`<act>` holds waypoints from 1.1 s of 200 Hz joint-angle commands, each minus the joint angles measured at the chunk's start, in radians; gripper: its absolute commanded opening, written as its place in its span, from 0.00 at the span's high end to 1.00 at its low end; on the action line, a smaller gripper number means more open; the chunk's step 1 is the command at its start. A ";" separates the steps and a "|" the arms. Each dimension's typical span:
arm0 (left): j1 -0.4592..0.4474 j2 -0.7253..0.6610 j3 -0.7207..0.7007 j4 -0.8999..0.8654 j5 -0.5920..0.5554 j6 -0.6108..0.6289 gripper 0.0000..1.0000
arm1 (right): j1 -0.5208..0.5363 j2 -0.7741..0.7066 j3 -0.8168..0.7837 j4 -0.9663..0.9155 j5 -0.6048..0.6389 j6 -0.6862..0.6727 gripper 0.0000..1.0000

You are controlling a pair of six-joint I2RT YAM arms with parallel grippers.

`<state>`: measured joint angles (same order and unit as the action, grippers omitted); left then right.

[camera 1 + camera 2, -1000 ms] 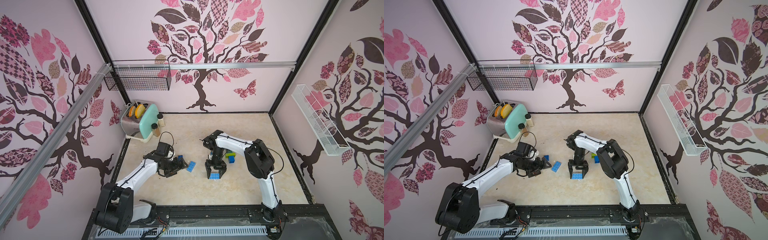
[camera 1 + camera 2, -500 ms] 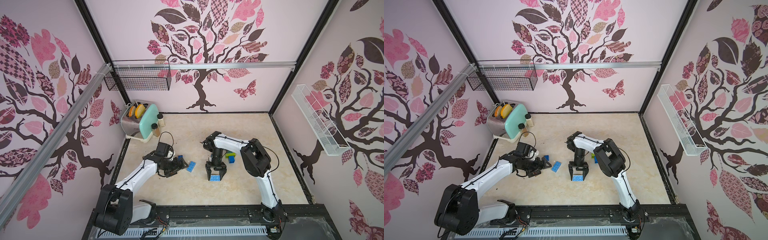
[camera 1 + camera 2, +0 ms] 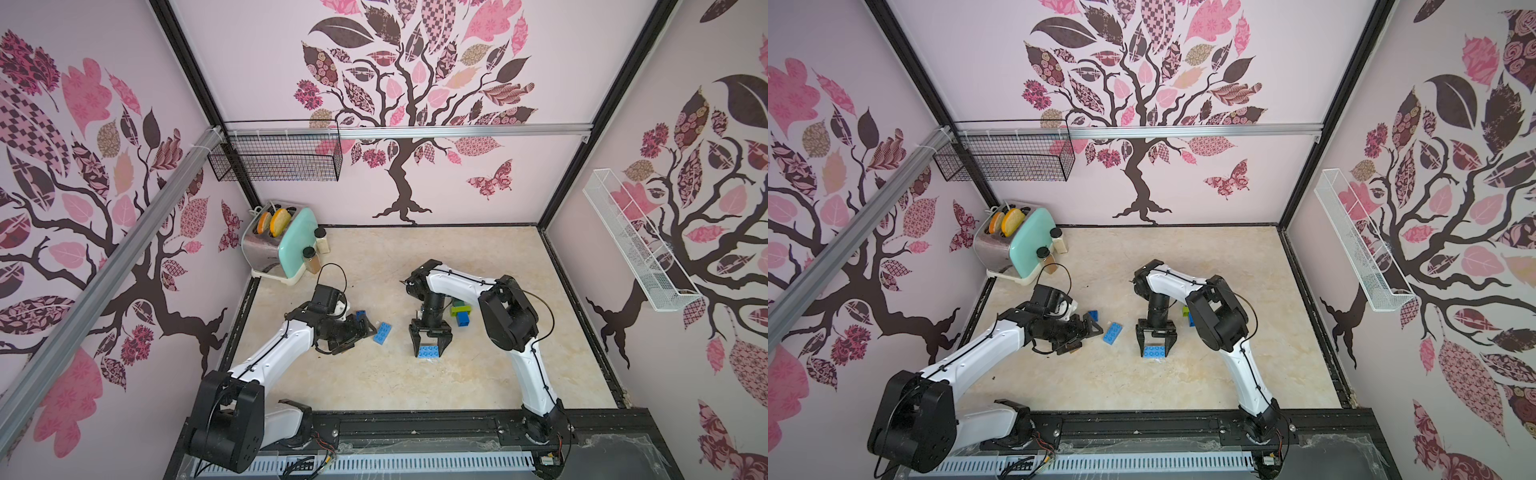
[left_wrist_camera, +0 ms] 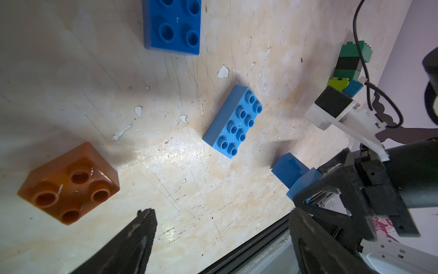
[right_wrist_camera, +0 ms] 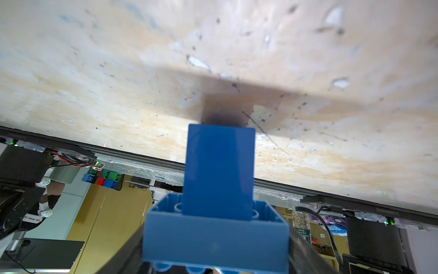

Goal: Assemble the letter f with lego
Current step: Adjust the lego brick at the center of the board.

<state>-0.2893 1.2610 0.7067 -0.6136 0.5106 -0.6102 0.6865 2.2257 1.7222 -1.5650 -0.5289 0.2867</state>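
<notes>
Right gripper [image 3: 430, 348] straddles light blue brick [image 3: 429, 351], dark blue brick [image 5: 219, 166] stuck on, end down at table [image 3: 374, 386]; can't tell if pinching. Left gripper [image 3: 361, 333] spread, empty, beside oblong blue brick [image 3: 381, 332]. Seat pair flat and square before you back off; green stack [image 3: 460, 309] is close behind.

A toaster [image 3: 272, 245] and two jars [image 3: 309, 257] are set at the 10 o'clock corner of the scuffed beige table [image 3: 374, 386]; a light blue oblong brick [image 3: 382, 332], a blue square brick [image 4: 171, 26] and a brown brick [image 4: 68, 183] are laid toward 9 o'clock. A green, black, lime and blue brick stack [image 3: 461, 311] is stood toward 3 o'clock.
</notes>
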 commanded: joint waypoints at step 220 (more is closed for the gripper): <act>0.003 -0.040 0.070 -0.144 -0.179 -0.022 0.08 | 0.025 -0.283 0.244 0.153 0.512 0.066 0.04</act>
<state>-0.2893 1.2415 0.7189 -0.6865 0.4347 -0.6193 0.6827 2.0605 1.9640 -1.4967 -0.2153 0.3279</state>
